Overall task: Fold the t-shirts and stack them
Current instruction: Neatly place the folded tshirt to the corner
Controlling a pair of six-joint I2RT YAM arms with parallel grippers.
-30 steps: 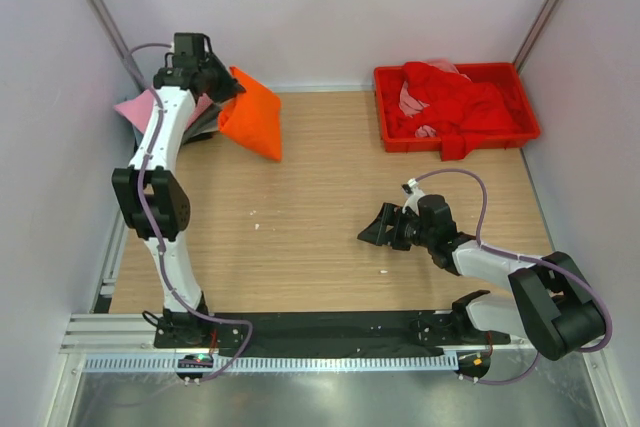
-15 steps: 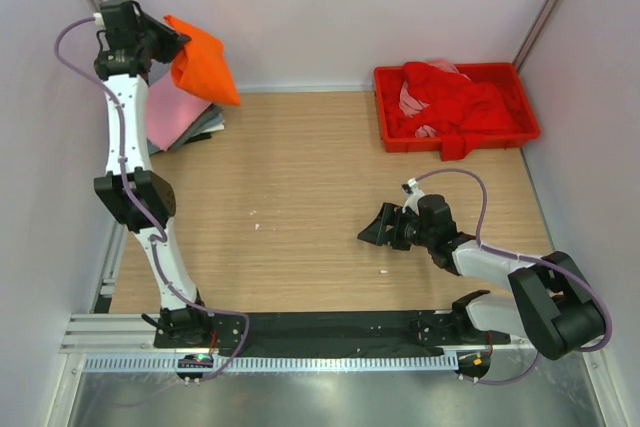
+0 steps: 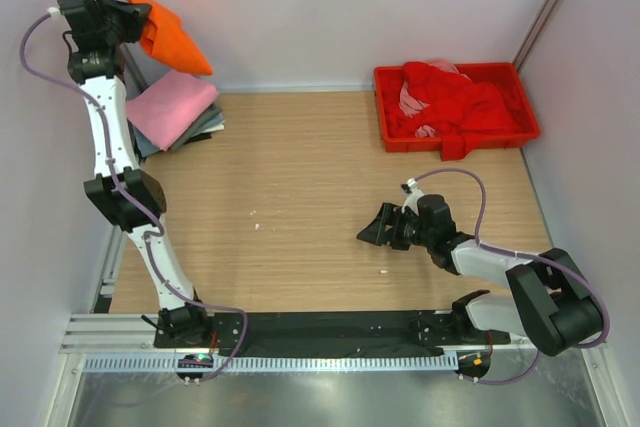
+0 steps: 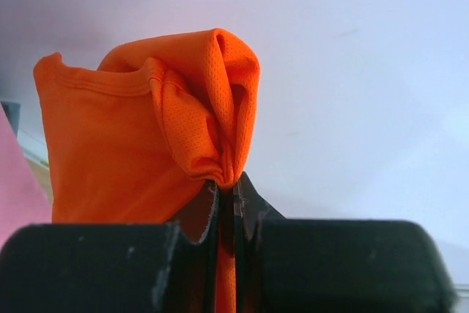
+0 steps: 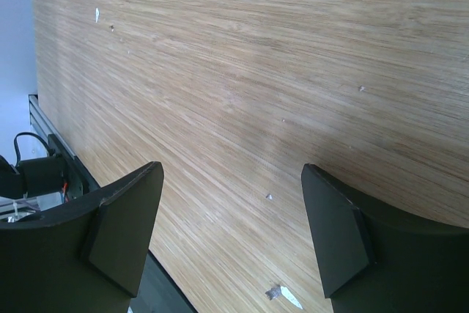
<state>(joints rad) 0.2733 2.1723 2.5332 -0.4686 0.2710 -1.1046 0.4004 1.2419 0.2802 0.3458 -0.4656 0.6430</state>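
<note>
- Fingers of the right arm (image 3: 376, 231) are spread wide with nothing between them. They hover low over the bare light-wood surface (image 3: 300, 177), at the near side and well apart from any cloth.
- Fingers of the left arm (image 4: 212, 210) are clamped on a bunched fold of the bright orange mesh-knit t-shirt (image 4: 139, 130). They hold it high over the far-left corner, with the rest of the cloth hanging slack from the pinch.
- That orange cloth looks light, thin and floppy. I judge it will drape and swing rather than keep a shape, and a single pinch lets it gather into a lump. The open weave should give some grip, though a small bite near an edge could slide out.
- The surest hold, in my judgement, is a hemmed edge or the stitched collar, where the cloth is doubled. Two holds set apart along one edge would keep it flat for laying down.
- A folded pink t-shirt (image 3: 172, 105) lies on a folded grey t-shirt (image 3: 208, 127) at the far left of the surface, just under the hanging shirt as the top view shows it.
- At the far right, a red plastic tray (image 3: 384, 117) holds crumpled red t-shirts (image 3: 460, 102) with some pink cloth among them. These are soft heaps, best lifted by a raised ridge.
</note>
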